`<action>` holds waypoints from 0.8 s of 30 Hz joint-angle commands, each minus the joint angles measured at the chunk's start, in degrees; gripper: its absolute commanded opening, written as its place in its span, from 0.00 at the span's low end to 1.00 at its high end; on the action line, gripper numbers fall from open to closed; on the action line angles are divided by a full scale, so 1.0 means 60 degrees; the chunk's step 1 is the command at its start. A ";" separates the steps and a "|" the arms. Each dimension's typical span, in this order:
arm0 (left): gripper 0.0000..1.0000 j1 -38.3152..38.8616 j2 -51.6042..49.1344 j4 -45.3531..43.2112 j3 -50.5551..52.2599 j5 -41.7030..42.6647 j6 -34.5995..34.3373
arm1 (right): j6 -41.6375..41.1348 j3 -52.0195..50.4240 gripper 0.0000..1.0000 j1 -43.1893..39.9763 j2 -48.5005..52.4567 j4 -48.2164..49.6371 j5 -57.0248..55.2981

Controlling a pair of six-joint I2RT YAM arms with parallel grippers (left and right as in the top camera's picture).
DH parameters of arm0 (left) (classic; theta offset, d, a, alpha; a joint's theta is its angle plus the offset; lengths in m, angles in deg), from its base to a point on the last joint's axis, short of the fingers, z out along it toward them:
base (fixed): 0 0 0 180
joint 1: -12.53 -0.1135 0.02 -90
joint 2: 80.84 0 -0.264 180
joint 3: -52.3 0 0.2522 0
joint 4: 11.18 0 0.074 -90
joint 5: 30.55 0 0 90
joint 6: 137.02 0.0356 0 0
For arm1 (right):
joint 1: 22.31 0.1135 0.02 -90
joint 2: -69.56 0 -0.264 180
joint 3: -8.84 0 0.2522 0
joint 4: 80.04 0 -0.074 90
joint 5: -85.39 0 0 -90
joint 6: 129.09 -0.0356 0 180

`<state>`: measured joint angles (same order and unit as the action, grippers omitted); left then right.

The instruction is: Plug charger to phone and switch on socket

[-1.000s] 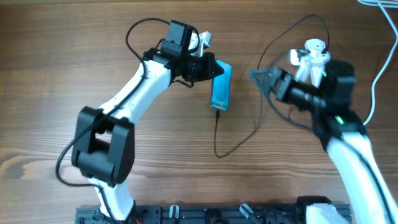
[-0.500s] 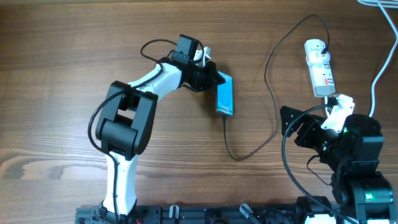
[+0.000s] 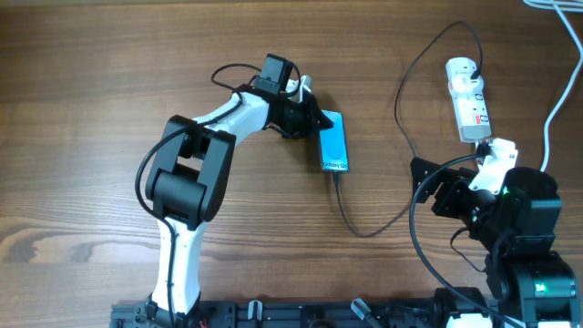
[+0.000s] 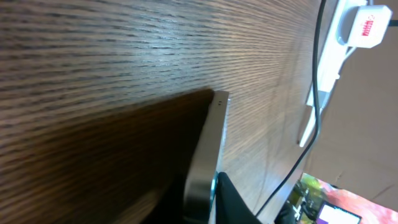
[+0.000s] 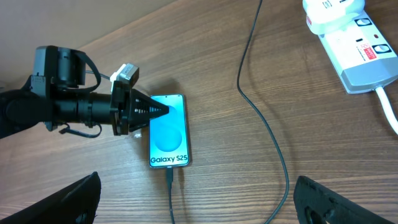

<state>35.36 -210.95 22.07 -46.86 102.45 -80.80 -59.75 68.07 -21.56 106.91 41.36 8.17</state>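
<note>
The phone (image 3: pixel 334 143) lies on the wood, its cyan screen up (image 5: pixel 168 130). My left gripper (image 3: pixel 317 120) is shut on the phone's upper left edge; its black tips (image 5: pixel 163 110) pinch that edge. In the left wrist view the phone's metal side (image 4: pixel 208 155) runs between the fingers. The charger's connector (image 5: pixel 169 176) sits in the phone's bottom port. Its thin black cable (image 3: pixel 364 228) loops right and up to a plug (image 3: pixel 460 68) in the white socket (image 3: pixel 467 100). My right gripper (image 3: pixel 426 187) hangs open, empty, below the socket.
A thick white cord (image 3: pixel 551 91) leaves the socket's near end and curves off the back right. The socket's red marks (image 5: pixel 371 51) face up. The black cable loop (image 5: pixel 273 143) lies between the phone and my right arm.
The right arm has pulled back from the socket to the front right. The left gripper and phone have slid a little right and toward the front, dragging the cable along.
</note>
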 commanded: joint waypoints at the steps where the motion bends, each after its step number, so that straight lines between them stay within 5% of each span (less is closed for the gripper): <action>1: 0.12 -0.0164 -0.0812 0.0288 0.0495 -0.2014 -0.0098 | 0.0157 -0.0007 1.00 -0.0004 0.0007 -0.0076 -0.0117; 8: 0.15 -0.0149 -0.0867 0.0018 0.0590 -0.2182 -0.0532 | 0.0149 -0.0007 1.00 -0.0004 0.0007 -0.0229 -0.0120; 18: 0.37 -0.0146 -0.0878 0.0142 0.0594 -0.2218 -0.0663 | 0.0149 -0.0007 0.99 -0.0004 0.0007 -0.0255 -0.0120; 24: 0.36 -0.0211 -0.0874 0.0299 0.0590 -0.2218 -0.0415 | 0.0117 -0.0007 1.00 -0.0004 0.0007 -0.0288 -0.0124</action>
<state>35.07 -210.93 20.73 -46.78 100.90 -84.19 -59.75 68.07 -21.56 106.91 39.90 8.19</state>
